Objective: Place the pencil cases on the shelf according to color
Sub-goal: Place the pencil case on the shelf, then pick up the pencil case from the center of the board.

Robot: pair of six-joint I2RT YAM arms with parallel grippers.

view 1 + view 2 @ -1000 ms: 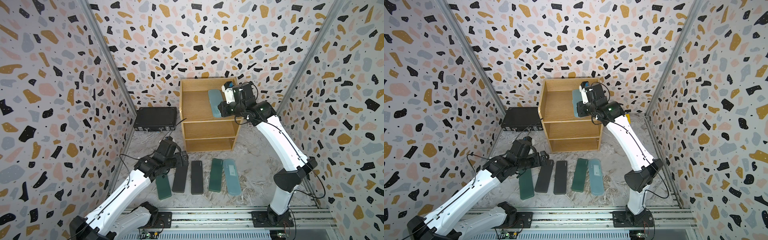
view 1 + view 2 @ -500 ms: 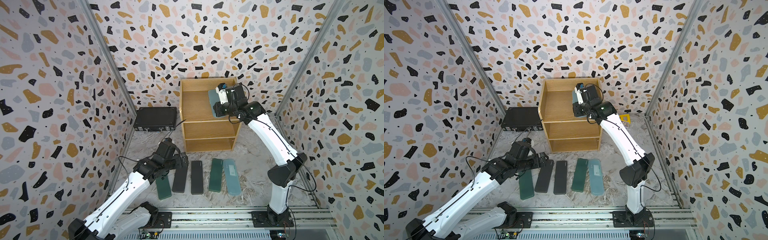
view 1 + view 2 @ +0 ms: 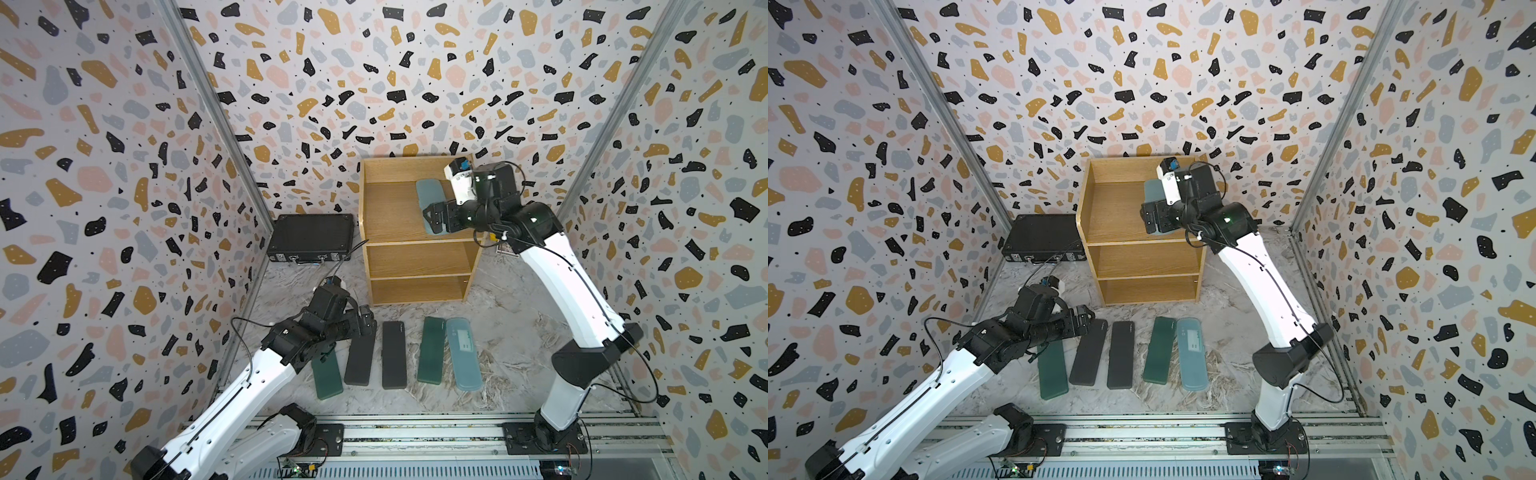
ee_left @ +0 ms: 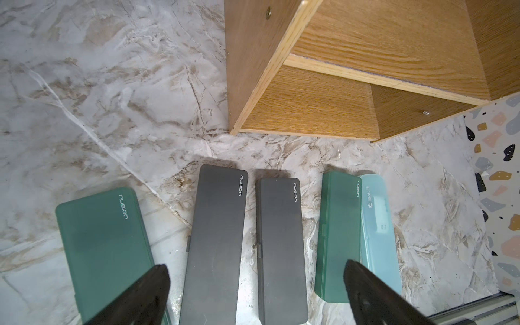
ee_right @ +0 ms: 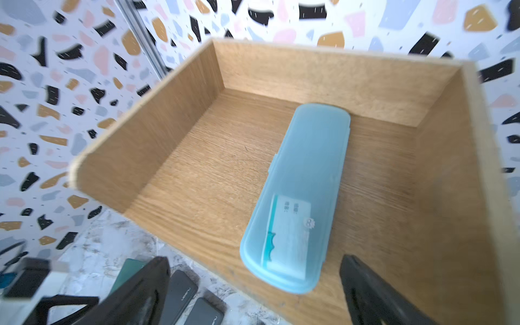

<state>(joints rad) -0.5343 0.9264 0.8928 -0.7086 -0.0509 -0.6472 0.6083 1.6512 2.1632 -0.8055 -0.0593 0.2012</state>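
Lying on shelf top tier: light-blue case, right pincer jaws apart.

The left arm reaches low, and the left tool is wide open and empty. The right arm stretches up high, and the right tool is wide open too.

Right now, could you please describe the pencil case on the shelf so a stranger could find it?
Look at the wooden shelf against the back wall, then its top tier. A translucent light-blue case with rounded ends lies there, the only case on the shelf.
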